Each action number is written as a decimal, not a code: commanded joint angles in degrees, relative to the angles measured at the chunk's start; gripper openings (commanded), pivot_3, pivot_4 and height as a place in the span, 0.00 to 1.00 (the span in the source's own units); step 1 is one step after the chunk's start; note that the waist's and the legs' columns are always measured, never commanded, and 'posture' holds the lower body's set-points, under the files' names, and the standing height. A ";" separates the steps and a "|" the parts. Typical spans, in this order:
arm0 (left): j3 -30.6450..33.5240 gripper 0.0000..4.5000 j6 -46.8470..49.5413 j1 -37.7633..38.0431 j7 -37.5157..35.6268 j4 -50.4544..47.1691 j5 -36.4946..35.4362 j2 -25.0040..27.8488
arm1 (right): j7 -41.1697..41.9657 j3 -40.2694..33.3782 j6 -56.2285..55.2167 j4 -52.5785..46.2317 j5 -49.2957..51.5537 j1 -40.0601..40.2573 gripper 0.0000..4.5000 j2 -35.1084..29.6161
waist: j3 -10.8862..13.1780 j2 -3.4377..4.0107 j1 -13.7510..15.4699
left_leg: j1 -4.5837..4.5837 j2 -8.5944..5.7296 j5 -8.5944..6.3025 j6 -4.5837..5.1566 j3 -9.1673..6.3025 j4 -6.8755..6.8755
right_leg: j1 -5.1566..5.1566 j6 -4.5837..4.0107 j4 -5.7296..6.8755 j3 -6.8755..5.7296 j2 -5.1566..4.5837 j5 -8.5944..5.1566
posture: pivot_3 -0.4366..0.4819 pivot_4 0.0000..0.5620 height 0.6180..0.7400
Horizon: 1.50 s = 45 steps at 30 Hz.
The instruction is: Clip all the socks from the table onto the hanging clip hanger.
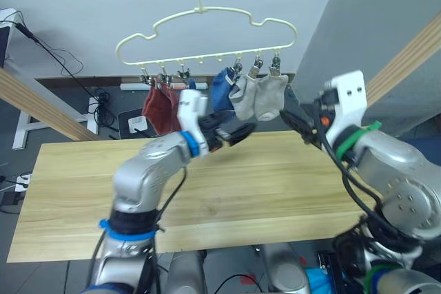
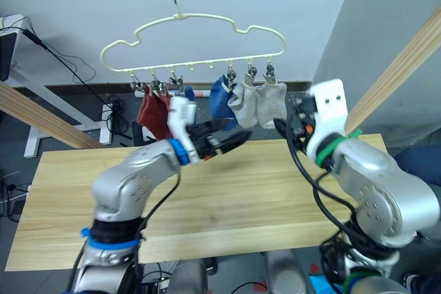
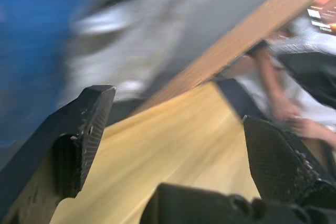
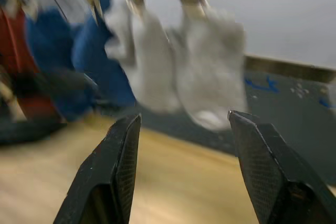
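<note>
The cream clip hanger (image 1: 207, 25) hangs on a metal hook above the table's far edge. From its clips hang two rust red socks (image 1: 160, 108) at the left, blue socks (image 1: 220, 89) in the middle and two light grey socks (image 1: 269, 96) at the right. My left gripper (image 1: 242, 131) is raised just below the blue socks, open and holding nothing; its fingers (image 3: 86, 129) stand wide apart. On the right, my right gripper (image 1: 295, 120) sits beside the grey socks (image 4: 210, 66), open as well, its fingers (image 4: 118, 166) spread with nothing between them. The light wood table (image 1: 275, 191) lies below both arms.
Slanted wooden beams (image 1: 41, 105) cross at the left and at the right (image 1: 406, 56). Cables and a white desk frame (image 1: 21, 125) stand on the floor behind the table. A person's arm (image 3: 273, 93) shows beyond the table's end in the left wrist view.
</note>
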 commanded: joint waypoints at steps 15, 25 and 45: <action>14.41 0.99 -27.40 39.04 5.43 -6.25 9.84 -2.99 | 5.19 9.38 -59.61 14.00 -12.61 42.58 0.61 -1.93 | -2.82 -0.76 1.27 | 0.74 -0.02 0.22 0.09 0.24 -0.14 | 0.55 0.19 -0.15 0.18 -0.07 -0.10 | 0.27 0.48 1.00; 9.97 0.99 -41.15 45.47 9.27 -3.39 16.60 -9.28 | 4.49 9.81 -69.19 19.82 -14.09 46.21 0.61 -0.62 | -3.77 -0.92 1.60 | 0.88 0.05 0.19 0.07 0.16 -0.19 | 0.56 -0.42 -0.12 0.15 -0.06 -0.22 | 0.30 0.47 1.00; 9.17 0.99 -41.99 44.05 12.50 -1.99 17.49 -8.55 | 4.35 9.94 -70.68 21.32 -14.15 47.44 0.61 -1.20 | -4.96 -0.84 2.14 | 0.87 0.05 0.19 0.08 0.21 -0.19 | 0.58 -0.43 -0.11 0.13 -0.02 -0.28 | 0.31 0.44 1.00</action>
